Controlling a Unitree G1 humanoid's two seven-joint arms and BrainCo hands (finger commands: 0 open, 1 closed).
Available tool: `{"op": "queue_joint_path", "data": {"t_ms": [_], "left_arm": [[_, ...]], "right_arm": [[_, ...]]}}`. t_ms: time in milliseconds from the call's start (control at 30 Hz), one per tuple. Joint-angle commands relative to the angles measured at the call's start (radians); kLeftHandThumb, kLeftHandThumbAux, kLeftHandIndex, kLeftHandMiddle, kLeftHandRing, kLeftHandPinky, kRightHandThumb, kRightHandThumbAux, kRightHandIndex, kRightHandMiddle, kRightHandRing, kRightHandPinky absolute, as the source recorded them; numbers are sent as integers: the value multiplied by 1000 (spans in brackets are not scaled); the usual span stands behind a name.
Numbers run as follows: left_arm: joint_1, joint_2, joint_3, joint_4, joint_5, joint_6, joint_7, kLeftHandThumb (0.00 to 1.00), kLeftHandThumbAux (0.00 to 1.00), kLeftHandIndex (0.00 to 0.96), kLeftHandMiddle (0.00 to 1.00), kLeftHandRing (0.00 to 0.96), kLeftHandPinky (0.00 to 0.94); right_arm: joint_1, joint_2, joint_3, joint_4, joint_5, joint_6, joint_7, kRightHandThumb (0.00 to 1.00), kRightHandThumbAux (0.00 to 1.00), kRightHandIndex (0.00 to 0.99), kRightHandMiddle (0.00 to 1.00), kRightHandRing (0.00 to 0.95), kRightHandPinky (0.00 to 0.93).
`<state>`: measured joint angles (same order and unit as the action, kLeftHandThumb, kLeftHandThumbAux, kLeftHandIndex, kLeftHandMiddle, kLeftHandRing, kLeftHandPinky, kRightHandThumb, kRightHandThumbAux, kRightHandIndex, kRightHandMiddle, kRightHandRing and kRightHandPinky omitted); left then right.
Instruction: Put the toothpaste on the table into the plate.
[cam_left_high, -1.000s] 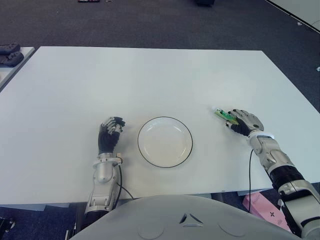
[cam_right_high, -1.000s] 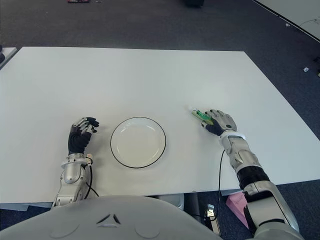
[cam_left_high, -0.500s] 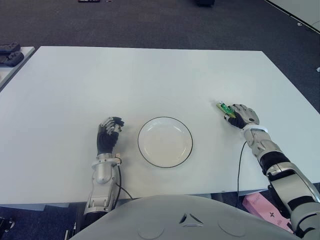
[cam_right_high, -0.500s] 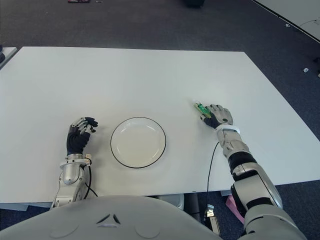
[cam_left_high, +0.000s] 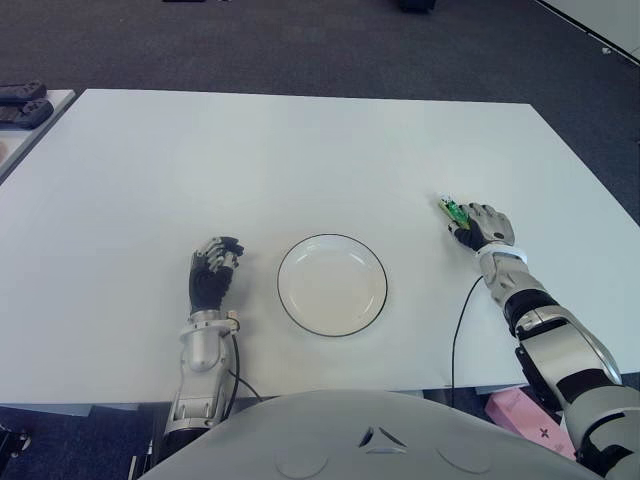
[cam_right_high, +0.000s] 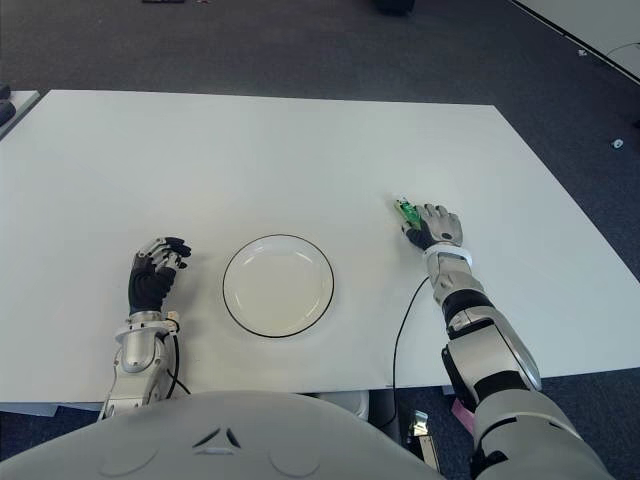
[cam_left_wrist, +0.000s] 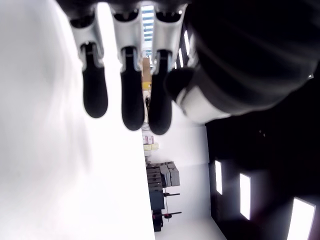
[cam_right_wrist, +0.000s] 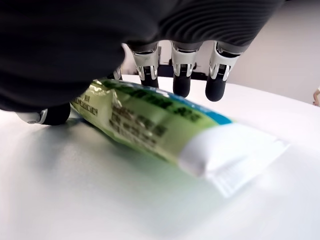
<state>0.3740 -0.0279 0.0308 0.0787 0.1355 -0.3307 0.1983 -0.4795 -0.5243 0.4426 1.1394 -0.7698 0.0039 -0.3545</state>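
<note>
A green and white toothpaste tube (cam_left_high: 452, 209) lies flat on the white table (cam_left_high: 300, 150), to the right of the plate (cam_left_high: 332, 285). My right hand (cam_left_high: 480, 225) covers its near end. In the right wrist view the fingers (cam_right_wrist: 181, 75) hang open beyond the far side of the tube (cam_right_wrist: 150, 122) and the thumb sits at its near side, so the hand is not yet shut on it. The white crimped end sticks out past the hand. The round white plate with a dark rim holds nothing. My left hand (cam_left_high: 210, 272) shows idle to the left of the plate, fingers relaxed.
Dark controllers (cam_left_high: 22, 100) lie on a side table at the far left. A pink box (cam_left_high: 515, 405) sits on the floor by the table's front right corner. Dark carpet surrounds the table.
My right hand has slid a little farther from me with the tube under it, and its forearm has swung in toward the plate. The left hand has barely shifted.
</note>
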Motion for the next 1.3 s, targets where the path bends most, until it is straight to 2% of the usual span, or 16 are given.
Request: {"op": "queue_joint_path", "data": {"t_ms": [33, 133, 167, 200, 233, 267, 333, 400, 433, 467, 667, 1067, 1300], "left_arm": [[-3, 4, 1, -7, -3, 16, -8, 713, 722, 430, 488, 480, 490], [-4, 2, 2, -6, -4, 18, -6, 712, 722, 429, 485, 476, 481], [-5, 2, 2, -6, -4, 18, -6, 713, 722, 429, 485, 476, 483], [-6, 2, 3, -6, -3, 17, -4, 713, 722, 429, 485, 475, 483], [-6, 1, 3, -6, -2, 15, -2, 713, 722, 429, 485, 475, 484], [-6, 1, 3, -6, -1, 14, -1, 712, 722, 429, 486, 476, 487], [-7, 0, 3, -6, -1, 11, -1, 712, 722, 429, 487, 477, 489], [-8, 0, 3, -4, -4, 9, -3, 711, 723, 429, 488, 478, 490], [-9, 0, 4, -3, -6, 7, -3, 711, 723, 429, 488, 478, 489], [-9, 0, 4, -2, -7, 6, -3, 711, 723, 429, 488, 478, 488], [-12, 2, 6, 4, -11, -1, -4, 712, 723, 429, 485, 475, 481], [-13, 1, 10, -3, -20, 12, -1, 714, 723, 428, 478, 462, 468], [-14, 3, 12, -4, -16, 15, 1, 713, 723, 427, 478, 462, 468]], "right_arm": [[85, 53, -10, 45, 53, -48, -3, 608, 386, 27, 53, 54, 121], [90, 53, -22, 54, 81, -91, -23, 652, 419, 89, 164, 167, 206], [90, 52, -23, 59, 87, -105, -26, 685, 429, 152, 221, 232, 261], [91, 49, -24, 65, 93, -128, -27, 698, 433, 175, 242, 256, 280], [92, 46, -26, 69, 100, -151, -26, 725, 444, 256, 298, 314, 338], [93, 44, -27, 72, 104, -165, -24, 726, 536, 318, 351, 372, 388], [93, 42, -27, 78, 112, -183, -21, 727, 615, 372, 398, 421, 432], [93, 42, -28, 81, 121, -191, -16, 787, 642, 422, 418, 465, 466], [94, 42, -29, 79, 125, -191, -15, 809, 652, 431, 435, 520, 512], [95, 42, -30, 78, 127, -191, -15, 823, 659, 431, 450, 562, 551], [95, 44, -21, 74, 127, -172, -31, 844, 673, 407, 512, 673, 659], [95, 45, 18, 81, 90, -142, -134, 846, 680, 389, 550, 786, 790], [103, 43, 13, 60, 99, -157, -192, 847, 681, 390, 548, 819, 822]]}}
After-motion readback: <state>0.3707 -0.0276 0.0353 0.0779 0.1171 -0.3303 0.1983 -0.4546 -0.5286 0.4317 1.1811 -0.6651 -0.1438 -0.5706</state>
